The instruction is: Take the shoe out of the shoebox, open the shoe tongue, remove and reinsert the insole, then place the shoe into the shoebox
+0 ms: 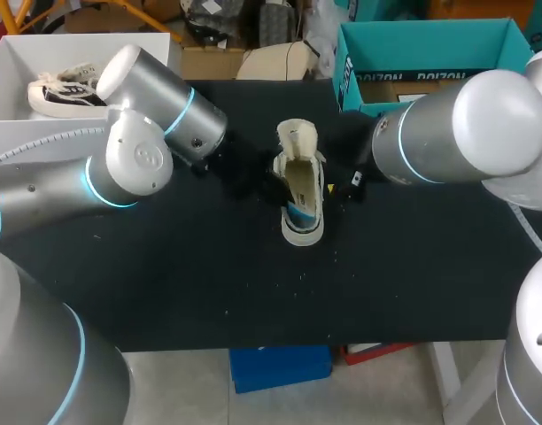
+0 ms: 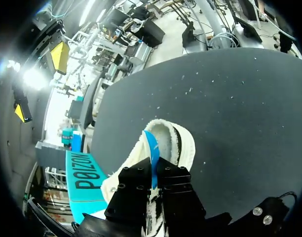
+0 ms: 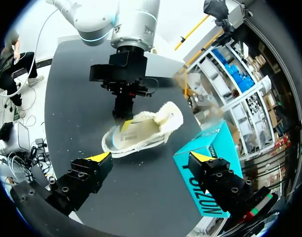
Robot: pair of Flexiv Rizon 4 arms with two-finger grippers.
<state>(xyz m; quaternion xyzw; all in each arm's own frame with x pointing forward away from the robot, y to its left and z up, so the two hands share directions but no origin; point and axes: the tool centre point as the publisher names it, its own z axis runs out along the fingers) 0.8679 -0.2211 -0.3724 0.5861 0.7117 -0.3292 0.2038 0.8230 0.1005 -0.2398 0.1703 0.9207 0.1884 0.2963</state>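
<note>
A cream shoe (image 1: 303, 199) lies on the black table (image 1: 165, 266) at its middle, its top spread wide. My left gripper (image 2: 155, 170) stands over the shoe (image 2: 166, 140), shut on the blue insole (image 2: 152, 150), whose edge rises between its fingers. In the right wrist view the left gripper (image 3: 125, 118) dips into the shoe (image 3: 141, 131). My right gripper (image 3: 151, 158) hangs open just to the right of the shoe, nothing between its fingers. The teal shoebox (image 1: 421, 62) stands open at the back right.
A white box (image 1: 14, 53) at the back left holds a second shoe (image 1: 63, 88). The teal shoebox (image 3: 210, 163) sits close beside my right gripper's fingers. Bare tabletop lies in front of the shoe toward the near edge.
</note>
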